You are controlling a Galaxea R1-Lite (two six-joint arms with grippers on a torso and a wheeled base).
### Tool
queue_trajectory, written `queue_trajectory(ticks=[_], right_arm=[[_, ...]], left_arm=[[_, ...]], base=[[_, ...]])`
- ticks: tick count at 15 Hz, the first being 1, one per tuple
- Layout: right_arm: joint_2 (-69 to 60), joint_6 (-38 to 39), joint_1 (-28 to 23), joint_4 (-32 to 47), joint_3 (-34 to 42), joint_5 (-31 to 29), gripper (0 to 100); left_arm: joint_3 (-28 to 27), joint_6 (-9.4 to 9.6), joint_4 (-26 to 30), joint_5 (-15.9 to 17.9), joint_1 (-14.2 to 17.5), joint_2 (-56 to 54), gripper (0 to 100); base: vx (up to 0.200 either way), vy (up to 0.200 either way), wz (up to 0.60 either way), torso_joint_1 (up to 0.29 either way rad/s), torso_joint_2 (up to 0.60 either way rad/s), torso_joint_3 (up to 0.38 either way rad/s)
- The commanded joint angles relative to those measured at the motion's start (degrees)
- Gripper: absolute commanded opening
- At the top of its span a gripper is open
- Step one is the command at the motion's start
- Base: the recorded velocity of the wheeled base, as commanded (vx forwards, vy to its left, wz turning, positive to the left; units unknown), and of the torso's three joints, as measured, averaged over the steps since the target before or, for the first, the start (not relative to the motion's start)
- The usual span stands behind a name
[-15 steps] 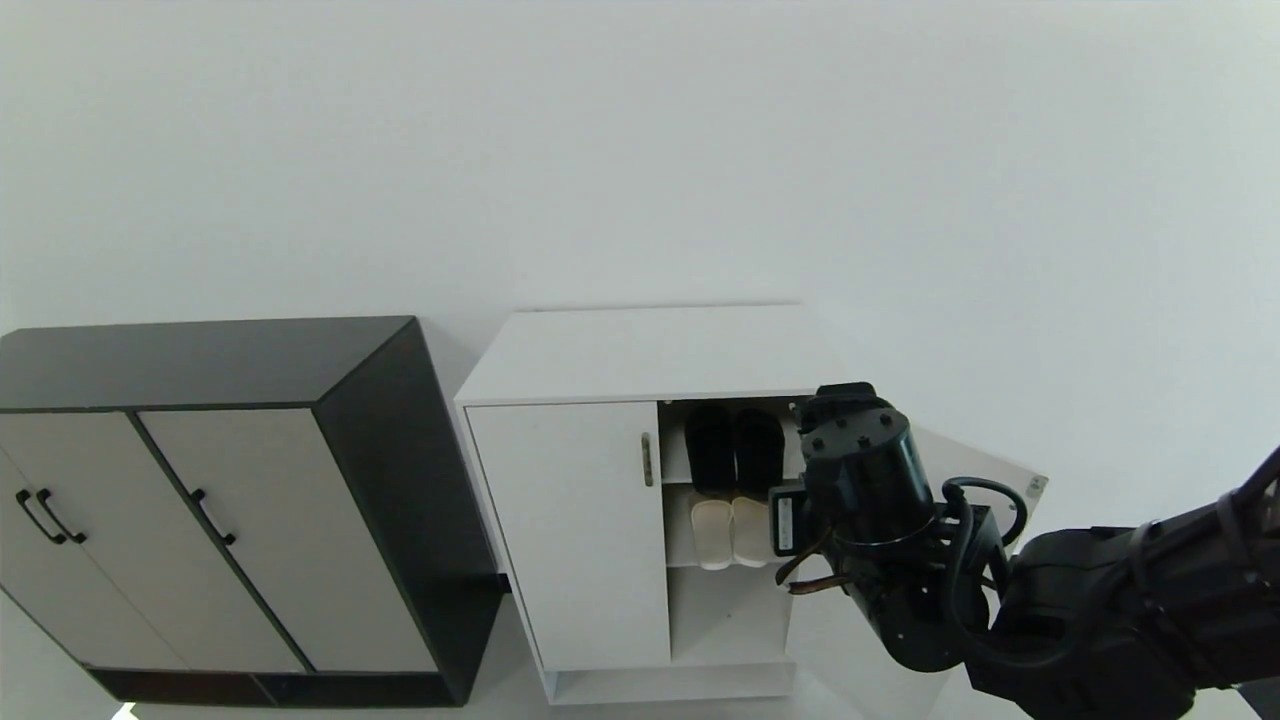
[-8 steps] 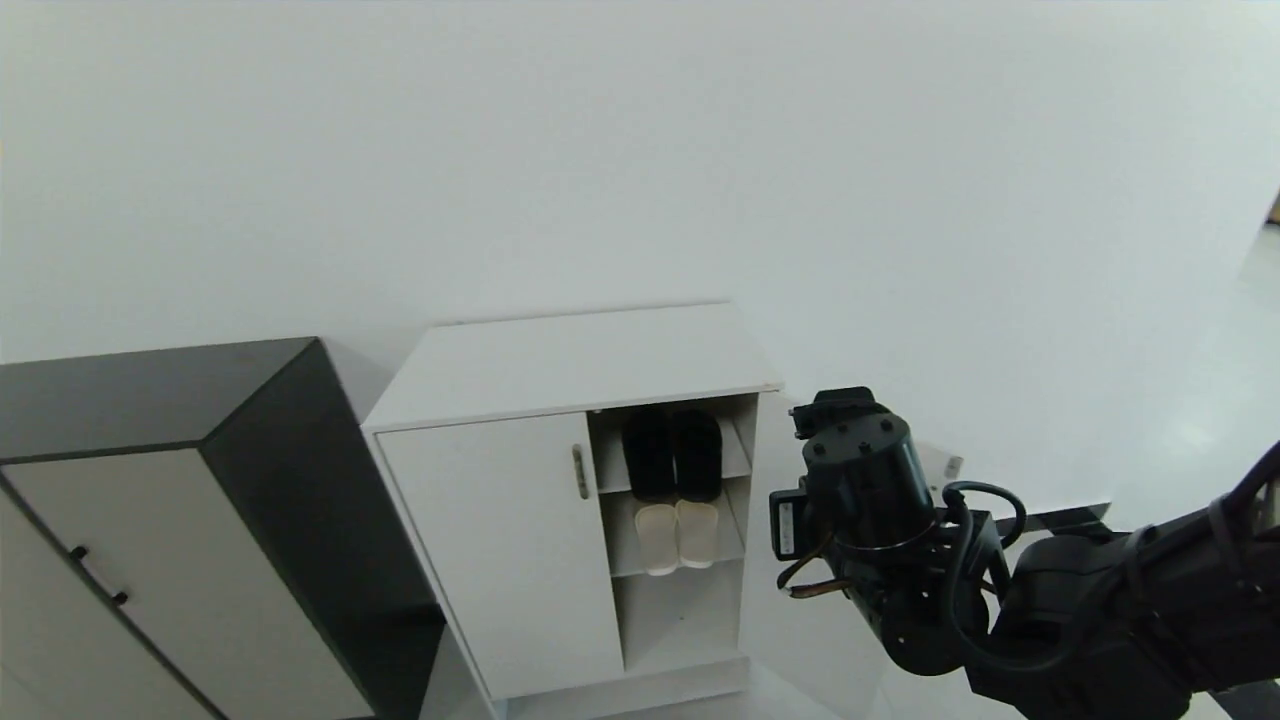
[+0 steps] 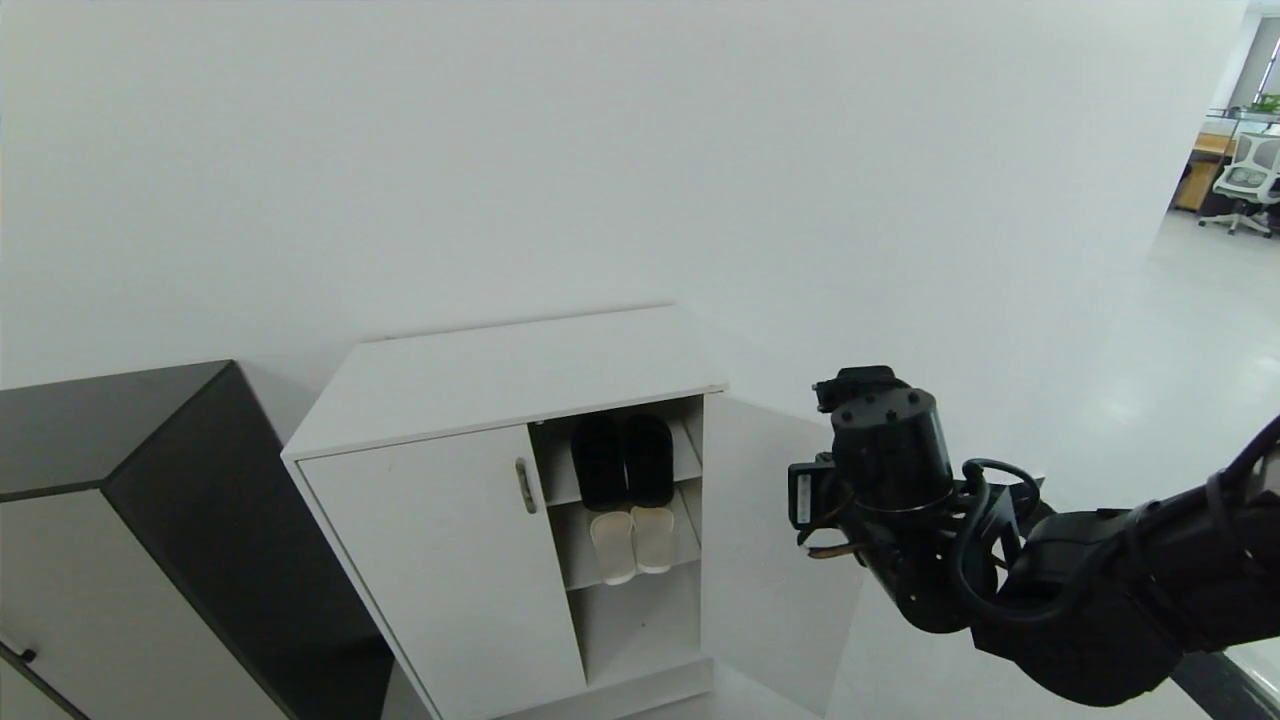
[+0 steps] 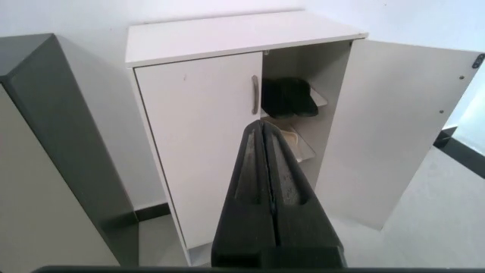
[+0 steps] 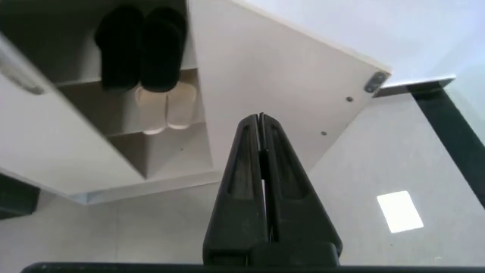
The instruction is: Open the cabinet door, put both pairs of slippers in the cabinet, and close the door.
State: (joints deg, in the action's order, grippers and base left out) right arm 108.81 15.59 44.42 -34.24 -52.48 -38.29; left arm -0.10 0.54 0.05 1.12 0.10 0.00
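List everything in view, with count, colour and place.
cabinet: one, white, against the wall, right-hand door open
black slippers: one pair, black, cabinet's top shelf
white slippers: one pair, off-white, shelf just below
handle: one, grey, on the shut door
dark cabinet: one, black with grey doors, left of the white one
office chair: one, white, far room on the right
left gripper: one, black, shut, facing the cabinet
right gripper: one, black, shut, before the open door

Low white two-door cabinet standing against the wall. Left door shut, slim metal handle at its inner edge; right door swung wide open. Inside: pair of black slippers on the top shelf, side by side, with a pair of cream slippers on the shelf directly below.
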Motion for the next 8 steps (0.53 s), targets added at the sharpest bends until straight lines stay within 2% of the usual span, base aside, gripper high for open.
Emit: queue_trajectory(ticks=[1,4,7,8], right_arm=[[-0.27,-0.12,-3.03,0.32,-1.66,2.52,0],[0.35,-0.74,-10.32,1.37,-5.97,6.12,0],[2.72,-0.74,-13.92,1.55,-8.60,8.50,0],[3.51,-0.74,-14.80,1.46,-9.31,8.58,0]], left_arm=[[0.01,-0.01,-0.05,0.02,-0.01,0.09,0],[0.01,-0.01,0.04,0.02,-0.01,0.09,0],[0.01,0.08,-0.05,0.02,-0.01,0.09,0],[0.01,0.08,-0.05,0.02,-0.01,0.09,0]], base=[[0.000,0.000,0.00,0.000,0.00,0.000],[0.000,0.000,0.00,0.000,0.00,0.000],[-0.200,0.000,0.00,0.004,0.00,-0.002],[0.000,0.000,0.00,0.000,0.00,0.000]])
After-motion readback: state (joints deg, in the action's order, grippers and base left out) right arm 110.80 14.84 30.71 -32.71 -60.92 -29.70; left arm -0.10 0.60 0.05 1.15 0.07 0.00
